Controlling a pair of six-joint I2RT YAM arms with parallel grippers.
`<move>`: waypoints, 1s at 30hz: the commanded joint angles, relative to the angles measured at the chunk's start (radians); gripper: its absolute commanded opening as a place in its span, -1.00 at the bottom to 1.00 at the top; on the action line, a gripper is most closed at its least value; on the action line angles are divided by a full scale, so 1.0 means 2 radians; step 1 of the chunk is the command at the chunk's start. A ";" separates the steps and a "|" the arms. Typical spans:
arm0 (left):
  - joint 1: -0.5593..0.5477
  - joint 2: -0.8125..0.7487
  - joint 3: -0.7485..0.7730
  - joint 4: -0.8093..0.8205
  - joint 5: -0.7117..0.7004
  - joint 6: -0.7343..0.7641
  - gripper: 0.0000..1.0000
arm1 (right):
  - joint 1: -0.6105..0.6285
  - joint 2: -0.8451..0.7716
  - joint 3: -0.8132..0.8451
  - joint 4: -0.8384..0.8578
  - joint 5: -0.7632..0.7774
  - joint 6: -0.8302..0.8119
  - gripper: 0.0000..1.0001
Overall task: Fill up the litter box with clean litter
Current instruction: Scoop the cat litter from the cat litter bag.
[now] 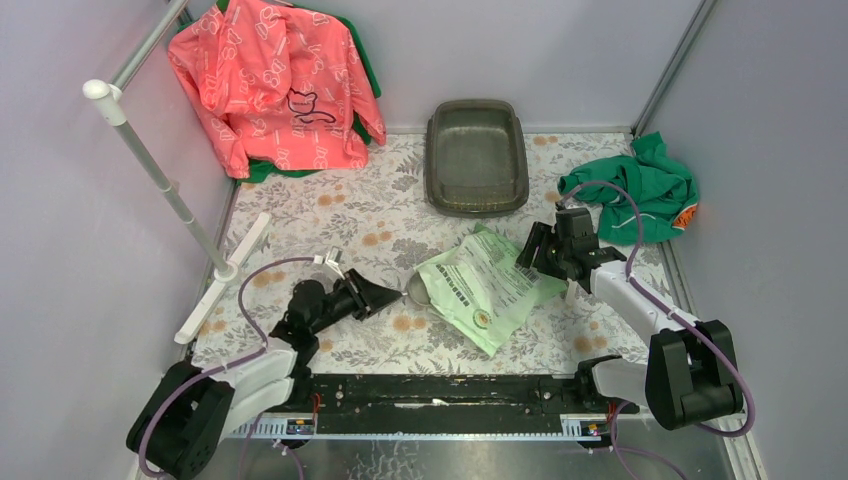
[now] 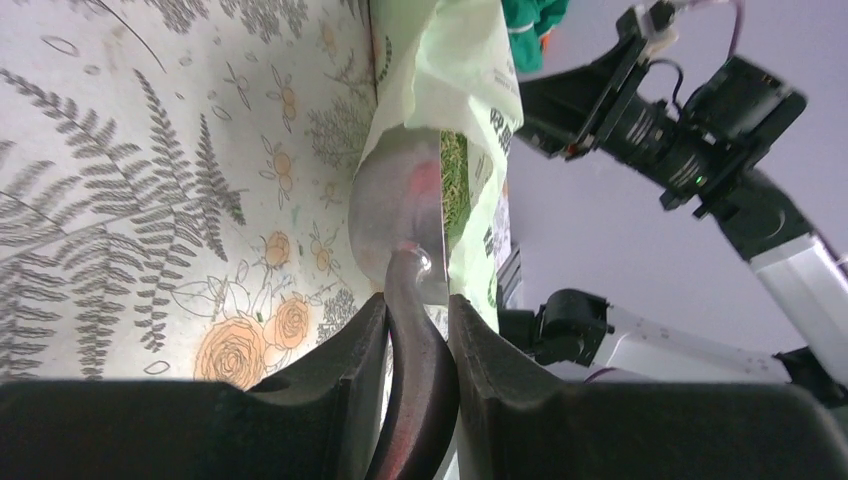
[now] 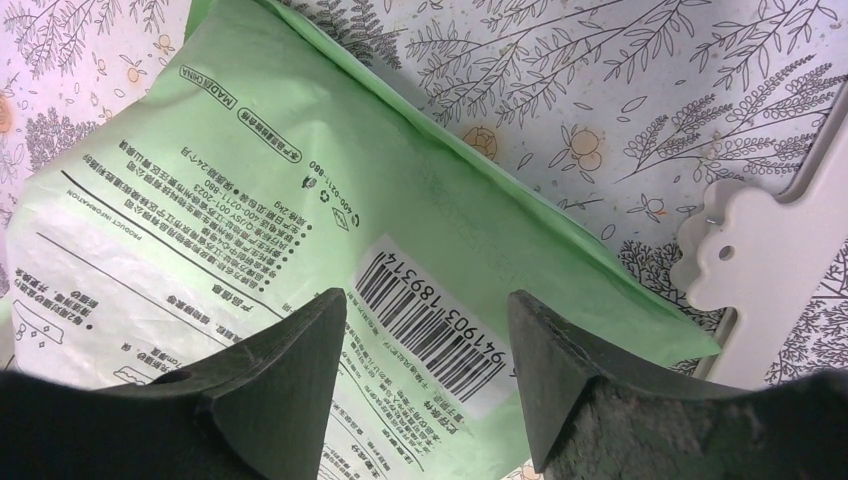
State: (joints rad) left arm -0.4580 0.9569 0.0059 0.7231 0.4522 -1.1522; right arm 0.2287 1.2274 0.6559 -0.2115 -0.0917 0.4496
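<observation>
— At the far left corner of the worktop, what lies there?

— A pink garment, draped over something green that it mostly hides.

— And toward the near left corner?

— The left end effector is clamped on the curved handle of a grey scoop. The bowl is turned on edge at the mouth of a light green printed bag. I cannot tell whether it sits inside the mouth or only against it.

— Does the clean litter show?

— Only just. The clean litter is a narrow speckled strip of pale green grains in the bag's mouth, right beside the bowl. The rest is hidden inside the bag, which lies flat in the middle, nearer the near edge.

— Where is the litter box?

— The litter box stands against the far edge, about midway along it and almost touching the bag. It is a dark grey-olive tray with rounded corners and a raised rim. Its floor has a sheen, so fine detail is hard to read.

— And to the right?

— The right end effector has its fingers apart over the barcode at the bag's right end; whether they touch it is unclear. A green garment is bunched at the far right corner.
</observation>
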 commanded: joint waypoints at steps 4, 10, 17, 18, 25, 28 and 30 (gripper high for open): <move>0.072 -0.031 -0.082 0.039 0.065 -0.049 -1.00 | 0.004 -0.011 -0.003 0.015 -0.006 0.001 0.36; 0.094 -0.088 -0.093 0.002 0.103 -0.063 -1.00 | 0.004 -0.009 0.000 0.016 -0.006 -0.001 0.36; 0.094 -0.156 -0.089 -0.040 0.109 -0.096 -1.00 | 0.004 -0.006 0.002 0.018 -0.005 -0.003 0.37; 0.094 -0.154 -0.088 -0.034 0.110 -0.101 -1.00 | 0.004 -0.005 0.004 0.018 -0.003 -0.003 0.38; 0.094 -0.007 -0.079 0.125 0.115 -0.106 -1.00 | 0.004 -0.003 0.012 0.013 0.008 -0.006 0.39; 0.094 0.107 -0.070 0.248 0.121 -0.113 -1.00 | 0.004 -0.003 0.015 0.009 0.016 -0.009 0.39; 0.094 0.191 -0.066 0.353 0.131 -0.135 -1.00 | 0.004 -0.003 0.018 0.003 0.023 -0.012 0.40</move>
State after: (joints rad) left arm -0.2783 1.1236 0.0059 0.9218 0.6579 -1.3518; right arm 0.2291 1.2274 0.6506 -0.2012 -0.0868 0.4469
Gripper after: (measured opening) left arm 0.324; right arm 0.695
